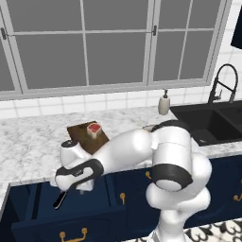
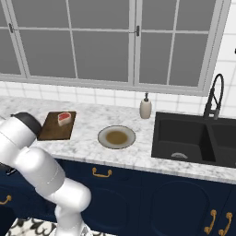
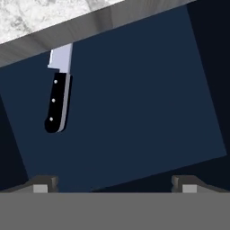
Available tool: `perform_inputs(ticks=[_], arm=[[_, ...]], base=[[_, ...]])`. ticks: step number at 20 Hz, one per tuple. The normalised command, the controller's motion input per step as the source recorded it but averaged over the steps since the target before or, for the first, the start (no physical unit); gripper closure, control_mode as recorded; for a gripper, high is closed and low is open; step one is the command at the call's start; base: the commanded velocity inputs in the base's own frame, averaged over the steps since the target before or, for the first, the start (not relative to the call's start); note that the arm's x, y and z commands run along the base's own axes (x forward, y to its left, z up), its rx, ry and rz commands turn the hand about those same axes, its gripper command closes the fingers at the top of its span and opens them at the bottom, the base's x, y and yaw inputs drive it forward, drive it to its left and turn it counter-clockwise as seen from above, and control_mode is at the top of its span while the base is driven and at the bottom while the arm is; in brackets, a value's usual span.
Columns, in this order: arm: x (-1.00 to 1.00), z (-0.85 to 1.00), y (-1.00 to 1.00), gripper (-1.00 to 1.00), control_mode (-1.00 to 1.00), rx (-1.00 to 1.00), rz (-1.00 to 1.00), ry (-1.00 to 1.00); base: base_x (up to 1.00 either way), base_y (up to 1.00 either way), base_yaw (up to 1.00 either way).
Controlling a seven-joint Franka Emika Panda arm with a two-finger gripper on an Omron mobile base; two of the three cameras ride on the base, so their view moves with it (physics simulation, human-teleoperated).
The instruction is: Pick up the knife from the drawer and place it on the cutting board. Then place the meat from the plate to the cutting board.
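hand view, looking down into the open drawer (image 3: 134, 103): the fingers (image 3: 42, 183) stand released, spread as wide as they go, their two dark tips rising at about 7 and 5 o'clock of the view with nothing between them. the knife (image 3: 58, 96) lies flat on the navy drawer floor, well apart from both tips, toward 10 o'clock from the midpoint between them. its black riveted handle points toward 6 o'clock and its silver blade toward 12 o'clock, the blade's far end passing under the overhanging edge of the marble desk (image 3: 40, 15).

left base view: the arm reaches from its base at lower right toward 9 o'clock, elbow high, forearm sloping down over the desk edge, the hand turned downward above the open drawer (image 1: 38, 222). the knife (image 1: 59, 200) shows as a dark slim shape just below the hand.

on the desk, the cutting board (image 2: 57, 126) lies at about 9 o'clock of the plate (image 2: 116, 137), the two near each other but apart. the meat (image 2: 64, 118) sits on the board near its far edge; the plate carries nothing but its brownish centre. a soap dispenser (image 2: 145, 107) stands at 1 o'clock of the plate, and the black sink (image 2: 193, 140) lies at 3 o'clock.
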Motion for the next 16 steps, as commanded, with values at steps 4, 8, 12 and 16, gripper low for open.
perform_inputs(ticks=[4,8,12,16], arm=[[0.20,-0.20,0.27,-1.00,-1.00,-0.01,0.00,0.00],[0.15,-0.04,0.24,-1.00,-1.00,-0.01,0.00,0.05],[0.15,-0.03,0.33,-1.00,-1.00,-0.05,0.00,0.04],[0.19,-0.20,0.11,-1.00,-1.00,-0.05,0.00,0.00]], base=[[0.00,0.00,0.00],[0.00,0.00,0.00],[0.00,0.00,0.00],[0.00,0.00,0.00]])
